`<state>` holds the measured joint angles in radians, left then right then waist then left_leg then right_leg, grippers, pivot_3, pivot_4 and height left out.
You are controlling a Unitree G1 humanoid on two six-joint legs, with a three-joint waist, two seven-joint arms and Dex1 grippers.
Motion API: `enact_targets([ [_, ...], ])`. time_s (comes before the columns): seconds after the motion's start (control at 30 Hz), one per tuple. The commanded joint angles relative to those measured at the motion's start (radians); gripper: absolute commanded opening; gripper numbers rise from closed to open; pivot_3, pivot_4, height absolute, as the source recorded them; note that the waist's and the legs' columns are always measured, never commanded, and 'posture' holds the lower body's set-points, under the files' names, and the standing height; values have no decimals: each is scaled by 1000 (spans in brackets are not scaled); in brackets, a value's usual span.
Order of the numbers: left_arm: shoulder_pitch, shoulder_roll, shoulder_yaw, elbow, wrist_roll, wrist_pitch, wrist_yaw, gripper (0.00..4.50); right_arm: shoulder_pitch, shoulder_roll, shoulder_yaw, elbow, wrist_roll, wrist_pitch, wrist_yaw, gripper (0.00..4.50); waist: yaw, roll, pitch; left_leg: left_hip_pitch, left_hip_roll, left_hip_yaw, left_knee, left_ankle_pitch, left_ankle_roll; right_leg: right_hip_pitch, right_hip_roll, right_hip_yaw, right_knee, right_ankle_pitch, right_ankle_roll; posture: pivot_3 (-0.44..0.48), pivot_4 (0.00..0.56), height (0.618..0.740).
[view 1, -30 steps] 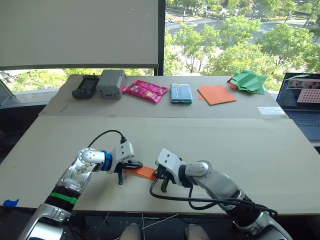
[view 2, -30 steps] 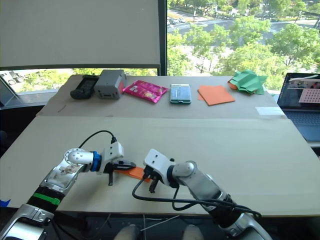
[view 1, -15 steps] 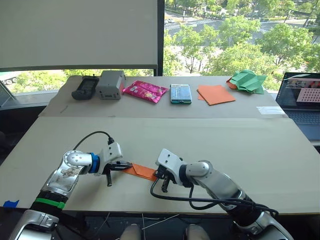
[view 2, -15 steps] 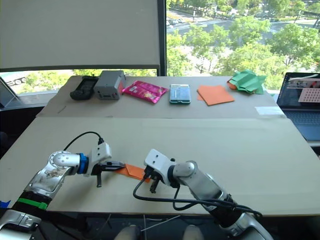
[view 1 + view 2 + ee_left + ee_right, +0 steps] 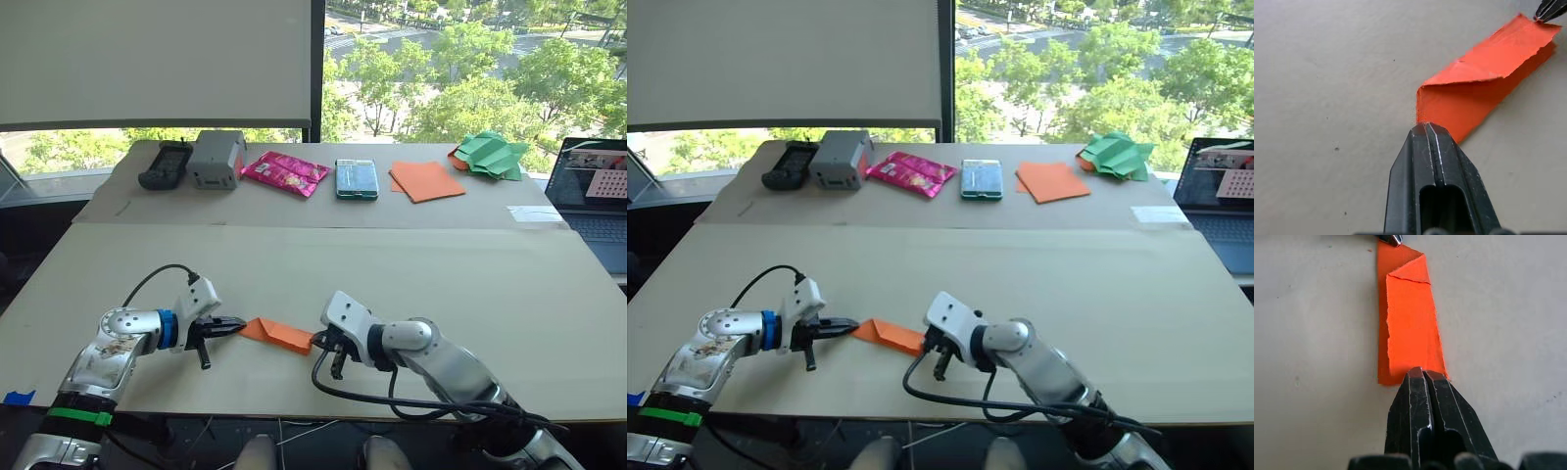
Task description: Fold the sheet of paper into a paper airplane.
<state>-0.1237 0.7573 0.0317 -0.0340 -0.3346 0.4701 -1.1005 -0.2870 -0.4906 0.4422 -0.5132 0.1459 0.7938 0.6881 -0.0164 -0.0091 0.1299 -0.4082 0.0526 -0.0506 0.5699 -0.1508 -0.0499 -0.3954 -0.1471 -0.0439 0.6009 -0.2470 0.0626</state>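
Nearby, orange sheets [image 5: 426, 182], green paper [image 5: 489, 155]

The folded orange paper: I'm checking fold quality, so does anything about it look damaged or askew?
The folded orange paper lies flat between the left claw and right claw. Its layer edges look ragged and don't line up, leaving a strip of the lower layer exposed.

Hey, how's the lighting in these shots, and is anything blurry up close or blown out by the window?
Head views: bright daylight through the window; trees outside look washed out, table evenly lit, shadows soft. Left wrist view: the left gripper nearest the lens is soft, the folded sheet of paper reasonably sharp. Right wrist view: paper vividly saturated, creases readable, right gripper dark with faint edge highlights.
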Motion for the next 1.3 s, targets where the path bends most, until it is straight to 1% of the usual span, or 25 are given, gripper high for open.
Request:
enact_targets([
  [0.03,61,27,91,-168,-109,108,19,256,34,-21,-72,-127,52,-46,19,19,4,-2,2,0,0,0,0,0,0,0,0,0,0,0,0,0,150,702],
  [0.07,87,32,99,-190,-112,116,24,551,45,-24,-81,-142,65,-42,21,0,6,-3,2,0,0,0,-1,0,0,0,0,0,-1,0,0,0,150,702],
  [0.1,110,36,106,-204,-114,124,32,851,55,-27,-85,-151,75,-38,23,292,7,-3,2,0,0,0,-2,0,0,1,0,-1,-3,0,0,0,150,702],
  [0.2,160,35,127,-227,-128,138,56,1842,83,-29,-86,-156,97,-25,24,1257,10,-4,4,1,0,0,-5,0,0,1,0,-1,-7,0,0,0,150,702],
  [0.33,196,37,138,-246,-137,137,71,3151,101,-34,-91,-169,131,-21,43,2590,12,-3,13,0,0,0,-4,0,-1,0,-1,-2,-10,0,0,0,150,702],
  [0.47,216,42,138,-247,-133,124,80,4487,97,-24,-93,-162,201,6,71,3962,10,1,16,-9,0,-2,-4,0,-1,-6,-2,-6,-22,0,0,0,150,702],
  [0.5,219,45,135,-245,-129,119,81,4500,94,-11,-96,-153,224,19,72,4347,10,2,16,-10,0,-2,-4,0,-1,-7,-2,-6,-23,0,0,0,150,702],
  [0.53,219,45,132,-244,-128,117,82,4500,89,4,-96,-141,252,31,80,4456,10,2,16,-11,0,-1,-2,0,-1,-7,-2,-6,-23,0,0,0,150,702],
  [0.63,213,46,125,-244,-128,114,86,4500,73,41,-98,-109,316,69,91,4456,11,2,16,-11,0,-1,-1,0,-1,-8,-2,-6,-23,0,-1,0,150,702],
  [0.73,203,47,122,-247,-136,119,89,4500,38,86,-96,-55,334,89,62,4456,15,2,16,-11,0,0,0,0,-1,-8,-2,-6,-22,1,-1,0,150,702],
  [0.93,194,45,117,-255,-138,118,98,4500,-27,163,-75,69,265,30,-15,4456,24,1,15,-10,0,0,1,0,0,-8,-1,-5,-17,3,-1,0,150,702],
  [1.03,193,46,121,-262,-144,122,103,4500,-54,183,-94,98,260,20,-34,4456,30,0,14,-8,0,1,3,0,0,-8,-1,-4,-9,3,-1,0,150,702],
  [1.1,191,46,121,-267,-148,126,109,4500,-65,178,-96,110,253,14,-36,4456,31,0,14,-7,0,1,3,0,0,-8,-1,-4,-6,3,-1,0,150,702],
  [1.3,177,38,113,-286,-154,146,127,4500,-93,182,-116,180,238,-3,-53,4456,28,0,14,-7,1,0,2,0,0,-8,-1,-4,-6,3,-1,0,150,702],
])
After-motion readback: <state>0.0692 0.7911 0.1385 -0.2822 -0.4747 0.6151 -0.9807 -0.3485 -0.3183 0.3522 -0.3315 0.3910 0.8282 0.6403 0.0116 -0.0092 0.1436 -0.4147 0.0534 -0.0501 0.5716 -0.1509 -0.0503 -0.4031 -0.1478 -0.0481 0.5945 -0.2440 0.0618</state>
